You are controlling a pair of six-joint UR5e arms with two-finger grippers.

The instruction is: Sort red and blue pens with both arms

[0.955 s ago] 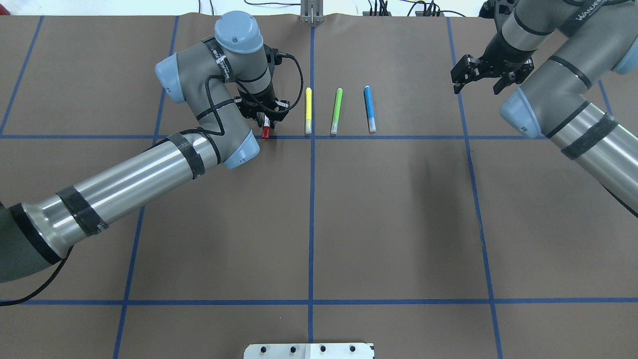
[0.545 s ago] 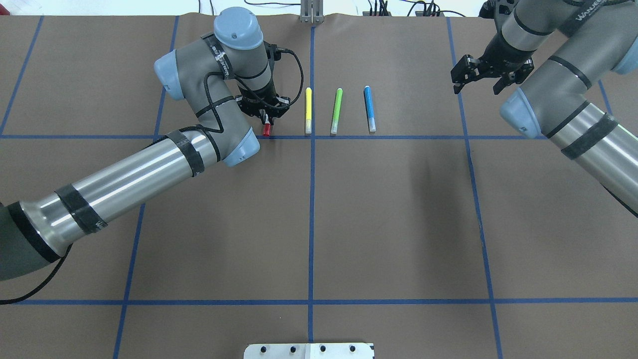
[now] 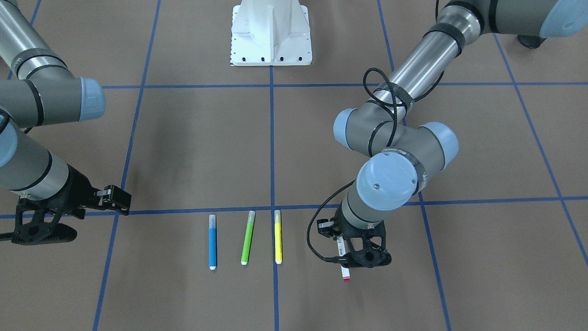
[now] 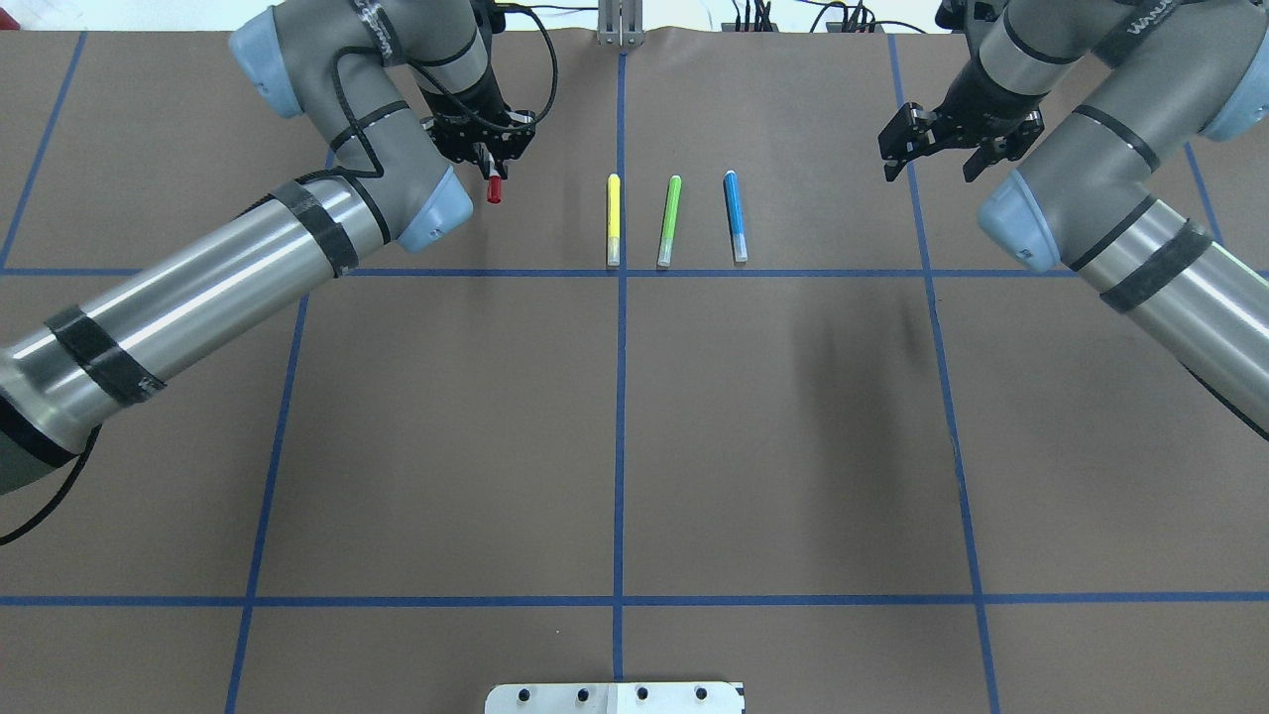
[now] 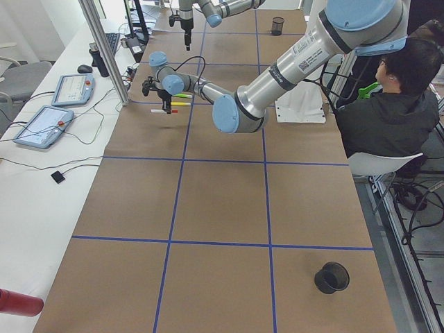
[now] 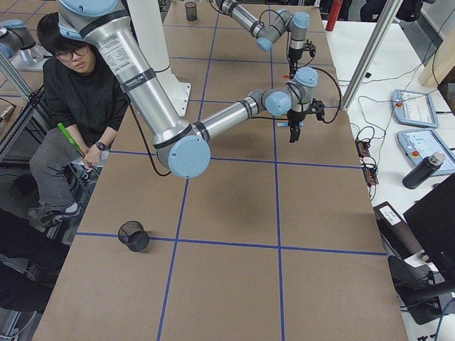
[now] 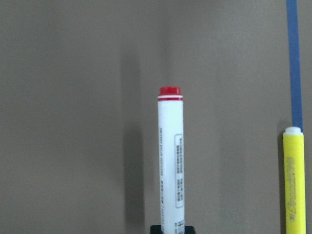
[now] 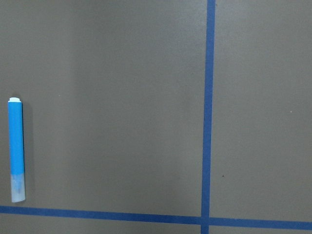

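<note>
Front-facing camera: the left end effector (image 3: 363, 258), lower right of centre, was clamped on the red marker (image 3: 345, 275), which looked clear of the desk (image 3: 193, 147) to me. The blue pen (image 3: 212, 243) lay flat in the lower middle, next to the green pen (image 3: 247, 238) and yellow pen (image 3: 277, 238). The right end effector (image 3: 98, 219) hung at the left edge, fingers apart, holding nothing.

Overhead: same story. Red marker in the clamp at the top left, blue pen in the upper middle, well apart from the spread right end effector at the upper right.

Side cameras: too small to judge the grips. A black cup (image 5: 331, 277) sat lower right in the left-side view, far from everything. No idea if that's the drop-off.

Left wrist cam: the marker poked up from bottom centre, its shadow offset on the desk. Right wrist cam: blue pen at the left edge, untouched.

So I'd say one pen was picked up but not placed anywhere, and the blue one wasn't even grabbed.
</note>
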